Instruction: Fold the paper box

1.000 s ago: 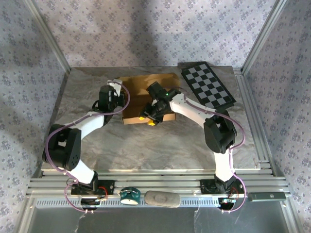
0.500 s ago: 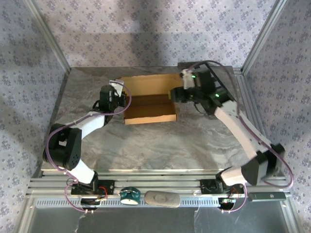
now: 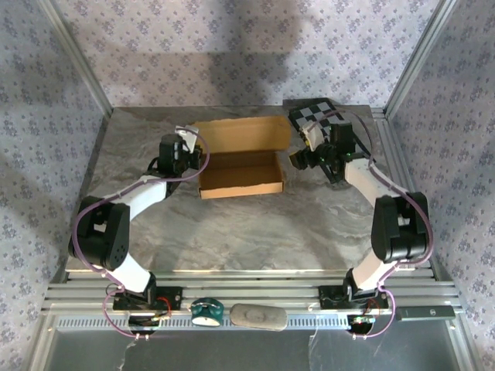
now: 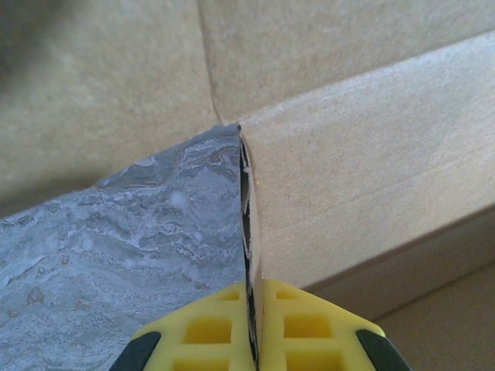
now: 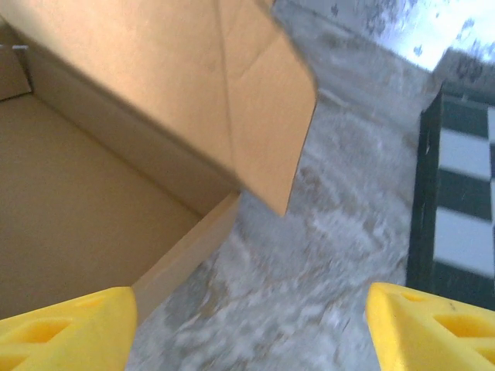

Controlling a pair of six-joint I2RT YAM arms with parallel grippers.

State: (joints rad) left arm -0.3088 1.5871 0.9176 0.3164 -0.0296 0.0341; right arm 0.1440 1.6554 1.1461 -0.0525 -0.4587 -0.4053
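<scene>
The paper box (image 3: pixel 240 174) sits far-centre on the counter (image 3: pixel 232 232), its long axis running nine to three. The left tool (image 4: pixel 254 300) is clamped on its nine o'clock wall. The right tool (image 5: pixel 247 300), fingers apart, hovers off its three o'clock end.

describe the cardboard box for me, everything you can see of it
The paper box is plain brown cardboard, half folded: a shallow rectangular tray with low walls raised, its lid panel open at the far side, with a creased flap at the right end. It sits flat on the grey marbled table, long side across. The left jaws are shut on its left wall; the open right jaws hover off its right end, apart.
</scene>
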